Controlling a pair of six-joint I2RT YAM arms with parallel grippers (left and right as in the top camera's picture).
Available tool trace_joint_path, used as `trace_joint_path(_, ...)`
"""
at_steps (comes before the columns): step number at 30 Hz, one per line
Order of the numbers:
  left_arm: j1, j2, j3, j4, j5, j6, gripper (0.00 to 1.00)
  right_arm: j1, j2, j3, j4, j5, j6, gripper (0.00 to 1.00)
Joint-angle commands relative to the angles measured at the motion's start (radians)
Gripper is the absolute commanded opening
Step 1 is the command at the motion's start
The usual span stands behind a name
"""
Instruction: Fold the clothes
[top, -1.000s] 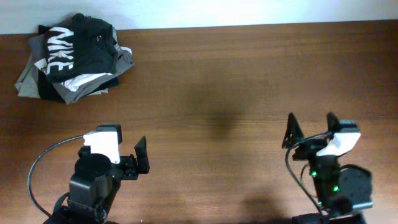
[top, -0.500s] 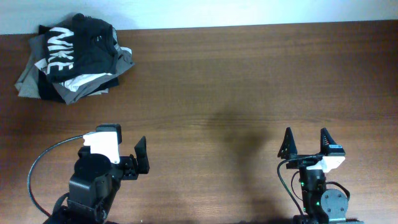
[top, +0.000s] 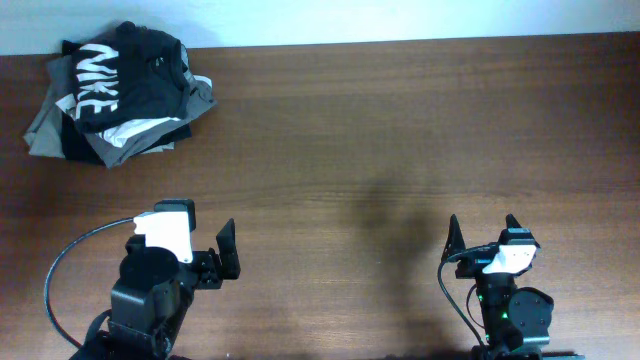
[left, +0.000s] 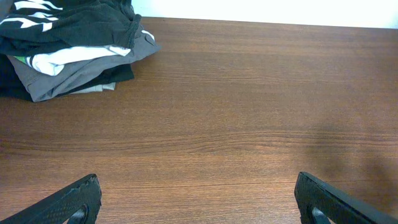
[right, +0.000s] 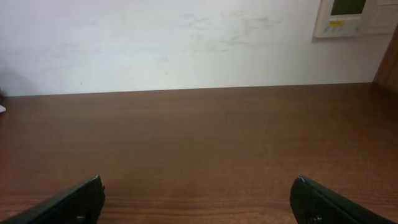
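A pile of clothes (top: 118, 92) lies at the table's far left corner: a black garment with white lettering on top, white and grey pieces under it. It also shows at the top left of the left wrist view (left: 68, 46). My left gripper (top: 205, 262) is open and empty near the front left edge, well short of the pile; its fingers (left: 196, 196) stand wide apart. My right gripper (top: 483, 233) is open and empty at the front right, its fingers (right: 196, 196) wide apart over bare wood.
The brown wooden table (top: 380, 130) runs to a white wall (right: 186, 43) at the back. A black cable (top: 70, 255) loops beside the left arm. A wall panel (right: 354, 15) hangs at the upper right of the right wrist view.
The right arm has drawn back toward the front edge and turned from angled to straight, its gripper still open. The left arm and the pile have not moved.
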Motion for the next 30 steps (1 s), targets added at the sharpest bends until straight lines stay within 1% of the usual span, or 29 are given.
trace_joint_path(1,-0.003,-0.005,-0.002,0.001,-0.011,-0.009,0.99,-0.006,-0.009,-0.005,-0.008,-0.005,-0.011,0.99)
trace_joint_path(10,-0.003,-0.005,-0.002,-0.01,-0.011,-0.009,0.99,-0.006,-0.009,-0.005,-0.008,-0.005,-0.011,0.99)
trace_joint_path(12,-0.002,-0.006,-0.004,-0.01,-0.048,-0.007,0.99,-0.006,-0.009,-0.005,-0.008,-0.005,-0.011,0.98)
trace_joint_path(14,0.009,-0.024,-0.032,-0.003,-0.048,-0.008,0.99,-0.006,-0.009,-0.005,-0.008,-0.005,-0.011,0.99)
trace_joint_path(16,0.046,-0.063,-0.114,0.035,-0.044,-0.008,0.99,-0.006,-0.009,-0.005,-0.008,-0.005,-0.011,0.99)
trace_joint_path(19,0.097,-0.172,-0.316,0.228,-0.016,0.015,0.99,-0.006,-0.009,-0.005,-0.008,-0.005,-0.011,0.99)
trace_joint_path(22,0.156,-0.308,-0.501,0.454,0.051,0.109,0.99,-0.006,-0.009,-0.005,-0.008,-0.005,-0.011,0.99)
trace_joint_path(25,0.219,-0.412,-0.61,0.574,0.093,0.174,0.99,-0.006,-0.009,-0.005,-0.008,-0.005,-0.011,0.99)
trace_joint_path(28,0.294,-0.499,-0.708,0.666,0.143,0.196,0.99,-0.006,-0.008,-0.005,-0.008,-0.005,-0.011,0.99)
trace_joint_path(30,0.323,-0.536,-0.753,0.711,0.189,0.242,0.99,-0.006,-0.009,-0.005,-0.008,-0.005,-0.011,0.99)
